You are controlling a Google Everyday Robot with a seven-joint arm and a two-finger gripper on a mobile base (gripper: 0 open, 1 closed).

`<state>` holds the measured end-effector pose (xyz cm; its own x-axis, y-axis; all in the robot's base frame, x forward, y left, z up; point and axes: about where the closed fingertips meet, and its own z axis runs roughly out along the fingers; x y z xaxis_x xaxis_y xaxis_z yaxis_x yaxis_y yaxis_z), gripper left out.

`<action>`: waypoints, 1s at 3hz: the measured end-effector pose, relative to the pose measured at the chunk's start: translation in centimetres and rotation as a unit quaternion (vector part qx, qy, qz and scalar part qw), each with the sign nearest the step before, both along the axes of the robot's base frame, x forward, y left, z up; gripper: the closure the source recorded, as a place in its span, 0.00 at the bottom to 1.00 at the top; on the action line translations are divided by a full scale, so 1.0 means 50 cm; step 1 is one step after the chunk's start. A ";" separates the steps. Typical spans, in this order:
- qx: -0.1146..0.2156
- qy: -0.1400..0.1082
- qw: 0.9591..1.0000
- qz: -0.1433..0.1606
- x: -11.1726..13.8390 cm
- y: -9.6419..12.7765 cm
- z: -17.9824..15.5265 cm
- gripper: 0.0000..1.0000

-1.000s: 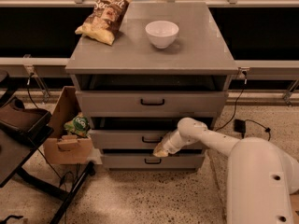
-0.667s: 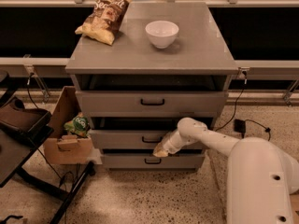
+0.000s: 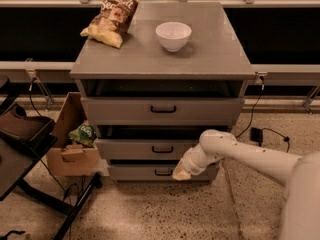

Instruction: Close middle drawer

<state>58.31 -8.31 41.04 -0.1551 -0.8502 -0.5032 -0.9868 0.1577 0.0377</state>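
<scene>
The grey cabinet [image 3: 162, 59] has three drawers. The middle drawer [image 3: 145, 148] has a flat grey front with a small black centre handle [image 3: 162, 149]. It stands slightly out, with a dark gap above it. The top drawer [image 3: 162, 110] is pulled out further. The lowest drawer [image 3: 145, 172] sits below. My white arm [image 3: 240, 154] reaches in from the right. My gripper [image 3: 181, 173] is at the right part of the drawer fronts, low, clear of the middle drawer and over the lowest front.
A chip bag [image 3: 112, 20] and a white bowl [image 3: 173, 35] sit on the cabinet top. A cardboard box [image 3: 70, 149] with a green packet [image 3: 84, 133] stands left of the cabinet. A dark chair or stand [image 3: 25, 149] is at far left. Cables [image 3: 265, 131] lie at right.
</scene>
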 end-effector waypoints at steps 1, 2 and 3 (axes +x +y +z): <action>-0.069 0.025 0.997 0.007 -0.105 -0.042 0.083 1.00; -0.153 0.073 0.985 0.019 -0.226 -0.089 0.186 1.00; -0.226 0.072 0.971 0.013 -0.257 -0.153 0.363 1.00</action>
<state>45.46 -15.95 59.17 -0.1707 -0.9839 -0.0525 -0.9804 0.1643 0.1084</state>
